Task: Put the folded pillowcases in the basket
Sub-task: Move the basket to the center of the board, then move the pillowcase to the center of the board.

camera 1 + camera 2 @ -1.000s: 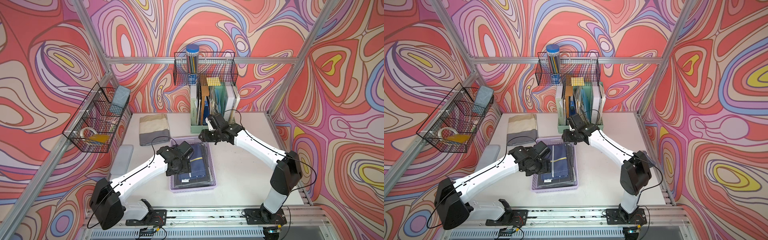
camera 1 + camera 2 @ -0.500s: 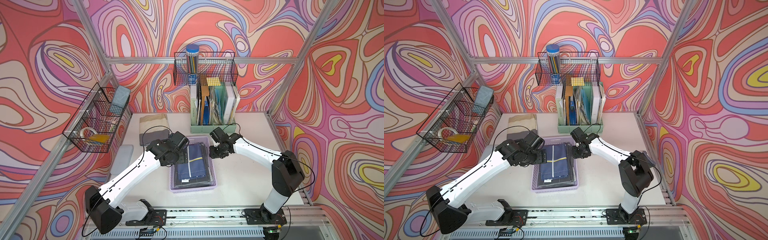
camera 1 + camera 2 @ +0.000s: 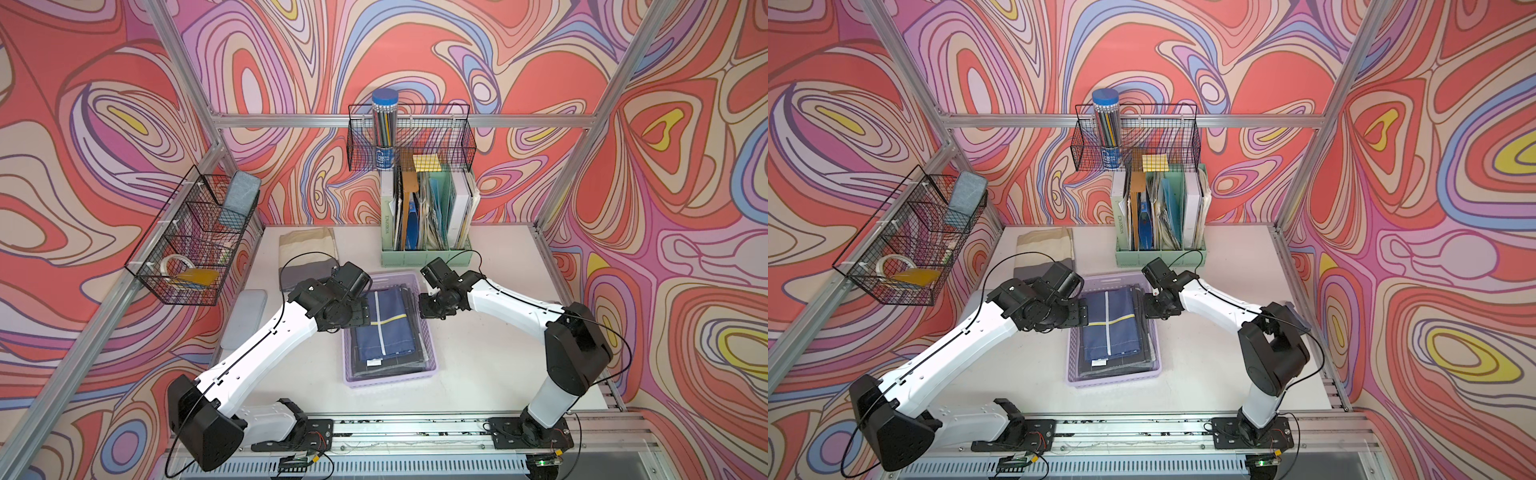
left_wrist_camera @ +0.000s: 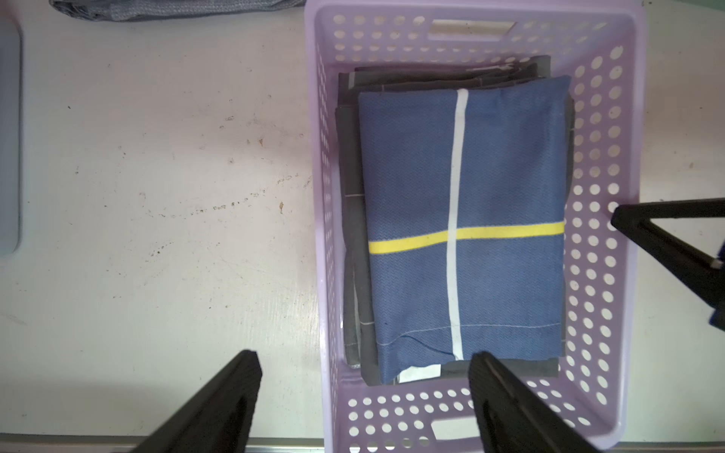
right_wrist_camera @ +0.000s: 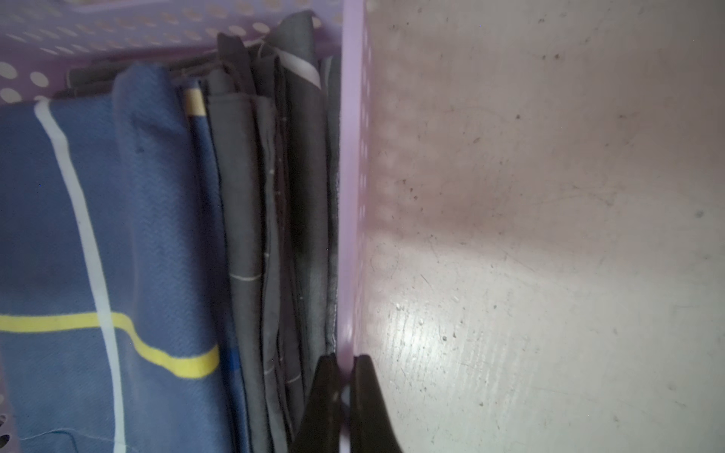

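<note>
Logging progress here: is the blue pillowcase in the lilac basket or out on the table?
In. The blue pillowcase lies folded flat atop grey cloths inside the lilac basket, within its perforated walls.

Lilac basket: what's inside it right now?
On top, a folded blue pillowcase with a white and a yellow stripe, lying on a stack of folded grey cloths. The basket floor beneath them is hidden; the grey layers cannot be counted.

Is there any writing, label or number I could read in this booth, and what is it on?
"WORKSPACE": running up a white folder spine in the green file holder; faint, so not certain.
Pencil tube label: printed, but too small to read.
White tag in the basket: no legible print.
</note>
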Robot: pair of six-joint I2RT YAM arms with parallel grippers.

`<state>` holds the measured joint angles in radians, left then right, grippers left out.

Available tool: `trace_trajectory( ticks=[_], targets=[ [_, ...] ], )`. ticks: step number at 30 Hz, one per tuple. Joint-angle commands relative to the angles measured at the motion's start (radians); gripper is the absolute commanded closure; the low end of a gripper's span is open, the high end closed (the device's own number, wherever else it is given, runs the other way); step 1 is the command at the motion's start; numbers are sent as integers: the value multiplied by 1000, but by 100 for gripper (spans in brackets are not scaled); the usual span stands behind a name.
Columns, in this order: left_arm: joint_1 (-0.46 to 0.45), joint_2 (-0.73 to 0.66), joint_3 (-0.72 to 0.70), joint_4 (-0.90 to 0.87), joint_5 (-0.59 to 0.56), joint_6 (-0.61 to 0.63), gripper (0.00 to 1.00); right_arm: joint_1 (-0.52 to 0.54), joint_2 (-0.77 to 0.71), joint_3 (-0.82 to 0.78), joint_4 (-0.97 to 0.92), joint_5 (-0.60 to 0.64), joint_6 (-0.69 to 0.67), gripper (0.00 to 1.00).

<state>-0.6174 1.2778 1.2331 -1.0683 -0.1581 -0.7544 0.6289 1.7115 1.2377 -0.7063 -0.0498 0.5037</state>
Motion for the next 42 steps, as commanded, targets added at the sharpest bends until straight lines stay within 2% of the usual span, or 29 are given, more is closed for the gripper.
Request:
trace_trajectory(
  ticks=[1,5,9,12,13,15,17,22,24,28,32,34,39,42],
  targets=[
    [36,9,41,12,13,59,12,-40,-55,-87,-92,104,6,100],
    [76,63,99,30,12,107,12,-112,-135,-145,-129,127,-26,100],
    [144,150,142,71,80,150,13,-243,-209,-176,-159,147,-100,100],
    [192,233,184,75,74,177,14,-314,-224,-169,-184,180,-152,100],
    [207,266,208,68,69,187,14,-326,-225,-166,-188,193,-156,94],
    [234,338,270,45,49,199,15,-330,-222,-160,-185,189,-154,76],
    [268,411,328,39,34,212,14,-331,-217,-151,-180,202,-148,75],
    [337,580,439,53,11,246,15,-331,-255,-124,-151,151,-146,52],
    [366,646,468,61,24,243,15,-331,-284,-115,-142,142,-143,46],
    [419,773,539,74,54,234,16,-330,-331,-86,-161,145,-146,44],
    [439,914,693,18,26,228,17,-331,-382,-87,-145,80,-140,44],
    [447,971,767,3,16,215,21,-330,-393,-92,-134,51,-131,44],
    [457,1109,949,-68,26,203,25,-330,-391,-93,-119,24,-133,45],
    [478,1172,988,-106,93,184,25,-330,-384,-84,-109,8,-134,45]
  ],
)
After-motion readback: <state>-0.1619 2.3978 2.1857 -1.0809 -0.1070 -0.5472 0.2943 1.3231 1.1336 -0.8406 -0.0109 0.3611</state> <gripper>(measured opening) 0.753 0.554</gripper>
